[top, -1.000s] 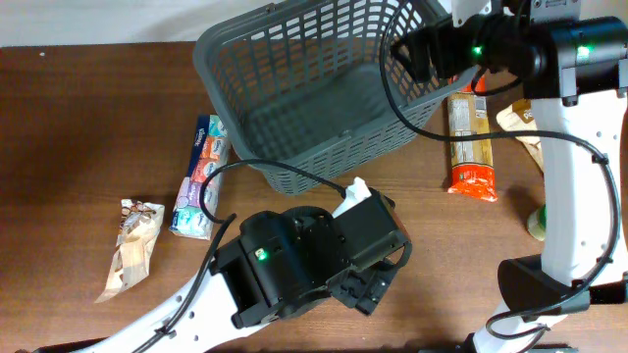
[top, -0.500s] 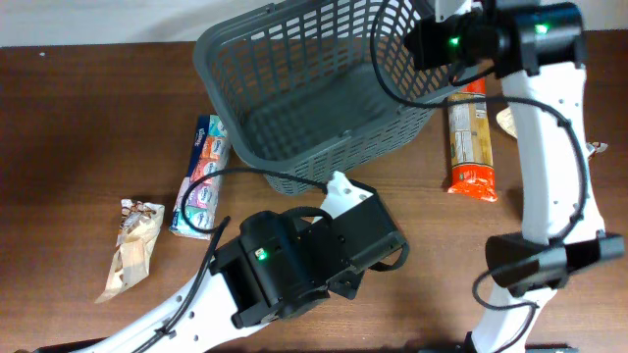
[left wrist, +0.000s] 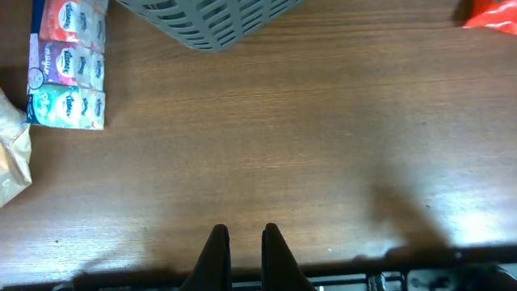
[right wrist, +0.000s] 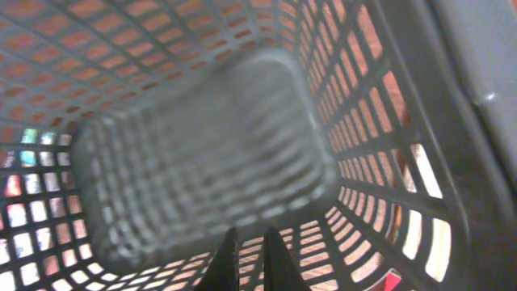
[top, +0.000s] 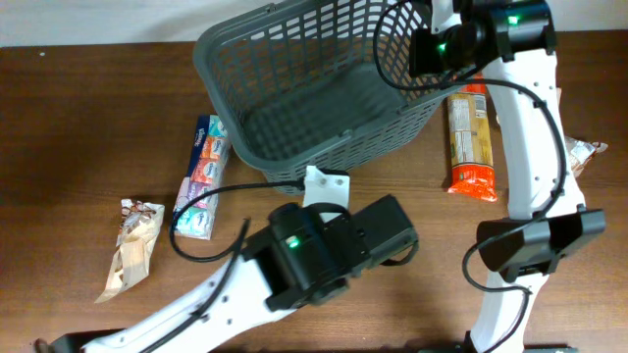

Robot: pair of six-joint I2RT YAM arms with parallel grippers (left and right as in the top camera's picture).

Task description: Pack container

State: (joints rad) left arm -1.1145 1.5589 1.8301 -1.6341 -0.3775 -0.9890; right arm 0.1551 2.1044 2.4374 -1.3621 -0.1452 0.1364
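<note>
The container (top: 314, 88) is a dark grey lattice basket at the table's far middle, and nothing shows inside it. Its near corner (left wrist: 206, 20) appears at the top of the left wrist view. My right gripper (right wrist: 249, 236) is shut and empty, pointing into the container (right wrist: 202, 153) from its right rim. The right arm's wrist (top: 437, 47) hangs over that rim. My left gripper (left wrist: 241, 234) is shut and empty above bare wood in front of the container. From overhead the left arm's black housing (top: 329, 250) hides it.
A tissue pack (top: 201, 176) (left wrist: 69, 65) lies left of the container, with a crumpled snack wrapper (top: 132, 245) (left wrist: 12, 166) further left. An orange pasta packet (top: 469, 137) (left wrist: 493, 12) lies right of the container. Another wrapper (top: 586, 149) sits at the right edge.
The right arm's wrist has swung left and down over the container's right rim. The left arm has shifted toward the container.
</note>
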